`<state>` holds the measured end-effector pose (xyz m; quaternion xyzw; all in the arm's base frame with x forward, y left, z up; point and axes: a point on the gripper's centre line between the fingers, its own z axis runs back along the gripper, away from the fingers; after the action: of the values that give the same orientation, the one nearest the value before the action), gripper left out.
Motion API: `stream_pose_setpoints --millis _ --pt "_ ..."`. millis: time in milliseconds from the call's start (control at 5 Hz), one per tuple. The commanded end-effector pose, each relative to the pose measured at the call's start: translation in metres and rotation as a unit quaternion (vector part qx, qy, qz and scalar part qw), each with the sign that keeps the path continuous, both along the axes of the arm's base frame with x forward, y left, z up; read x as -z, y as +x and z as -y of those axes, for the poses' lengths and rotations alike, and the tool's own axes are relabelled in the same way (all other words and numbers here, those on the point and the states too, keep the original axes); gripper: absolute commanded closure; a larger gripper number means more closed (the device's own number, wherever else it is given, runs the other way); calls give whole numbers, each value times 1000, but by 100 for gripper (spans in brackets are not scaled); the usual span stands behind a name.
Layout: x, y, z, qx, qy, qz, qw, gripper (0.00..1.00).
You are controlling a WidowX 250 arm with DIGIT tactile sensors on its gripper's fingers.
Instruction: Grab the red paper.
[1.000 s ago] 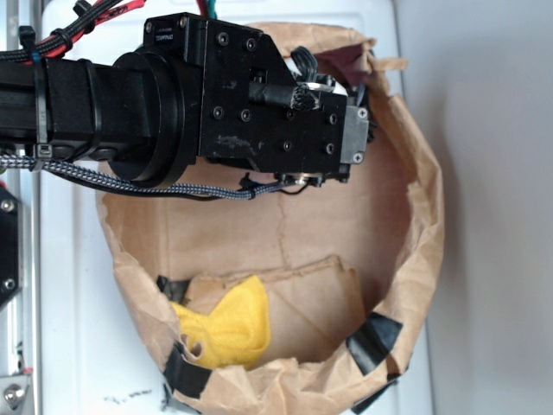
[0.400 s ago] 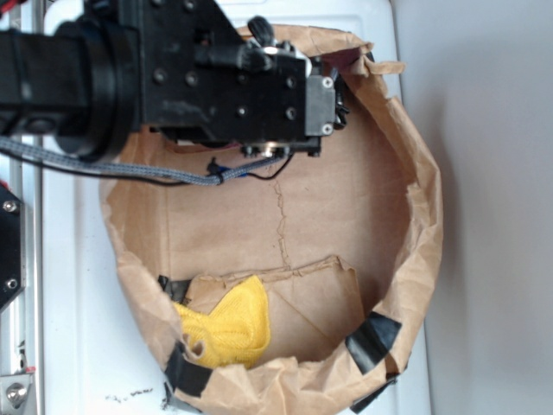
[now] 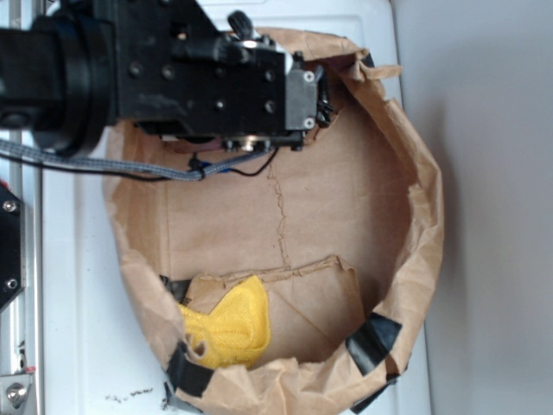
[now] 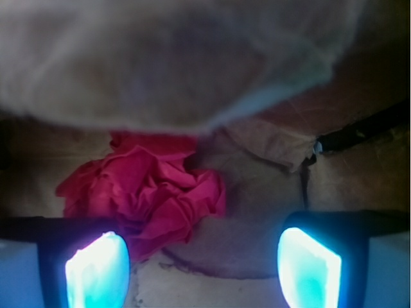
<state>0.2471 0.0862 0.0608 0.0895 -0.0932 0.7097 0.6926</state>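
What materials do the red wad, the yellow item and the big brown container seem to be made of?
Red wad: thin matte paper probably, sharply creased.
Yellow item: likely woven cloth, nubby texture.
Brown container: kraft paper, wrinkled, torn rim.

Red paper (image 4: 151, 192) hidden behind the arm (image 3: 130, 73) in the exterior view. Claw (image 4: 202, 263) fingertips cut off at wrist frame bottom. Blurred pale bag (image 3: 423, 216) edge overhead.

Cloth (image 3: 226, 330) in bag (image 3: 422, 216) near rim; tool (image 4: 202, 256) at far rim, paper (image 4: 151, 192) just ahead, nearer left finger (image 4: 96, 269).
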Motion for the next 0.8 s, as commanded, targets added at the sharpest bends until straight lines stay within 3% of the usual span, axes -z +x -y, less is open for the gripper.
stream_pose_setpoints --millis 0,400,600 --pt "2 4 -13 -21 24 34 999 0" --pt "-3 28 -20 -62 -2 65 996 0" --pt "-1 35 -21 -75 -1 69 995 0"
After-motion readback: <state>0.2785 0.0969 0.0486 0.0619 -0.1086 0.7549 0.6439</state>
